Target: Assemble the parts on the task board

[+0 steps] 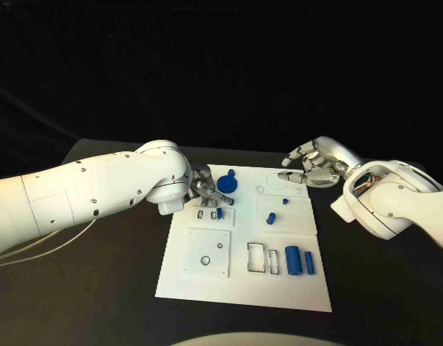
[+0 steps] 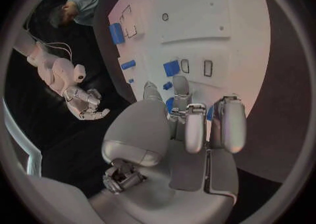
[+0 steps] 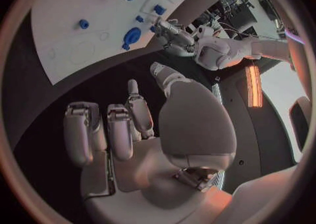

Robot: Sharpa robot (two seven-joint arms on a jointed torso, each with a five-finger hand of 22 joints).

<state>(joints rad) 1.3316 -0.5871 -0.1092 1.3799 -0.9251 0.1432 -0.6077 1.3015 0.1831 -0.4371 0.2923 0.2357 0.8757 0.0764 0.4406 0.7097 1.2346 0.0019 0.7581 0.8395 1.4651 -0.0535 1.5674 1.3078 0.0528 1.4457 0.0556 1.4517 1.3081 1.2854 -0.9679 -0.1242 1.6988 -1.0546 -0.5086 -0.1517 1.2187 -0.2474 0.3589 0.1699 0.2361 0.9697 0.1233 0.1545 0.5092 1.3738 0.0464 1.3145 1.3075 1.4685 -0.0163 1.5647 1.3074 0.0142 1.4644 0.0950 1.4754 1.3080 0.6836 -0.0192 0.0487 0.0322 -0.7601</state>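
Note:
The white task board (image 1: 244,285) lies in the middle of the black table. A round blue part (image 1: 226,184) with a knob sits near the board's far edge. My left hand (image 1: 209,192) hovers just beside it, fingers (image 2: 189,125) apart and nothing seen between them. Blue shows behind those fingers in the left wrist view. Small blue parts (image 1: 270,217) stand mid-board, one (image 1: 218,213) just below my left hand, and a larger blue cylinder (image 1: 294,259) lies at the near right. My right hand (image 1: 316,165) hangs empty over the board's far right corner, its fingers (image 3: 121,129) loosely curled.
Rectangular outlines (image 1: 256,258) and a raised square plate (image 1: 208,252) with a small hole mark the board's near half. Bare black table (image 1: 97,288) lies on both sides. My left forearm (image 1: 86,191) crosses the table's left part; my right forearm (image 1: 409,209) lies off the board's right edge.

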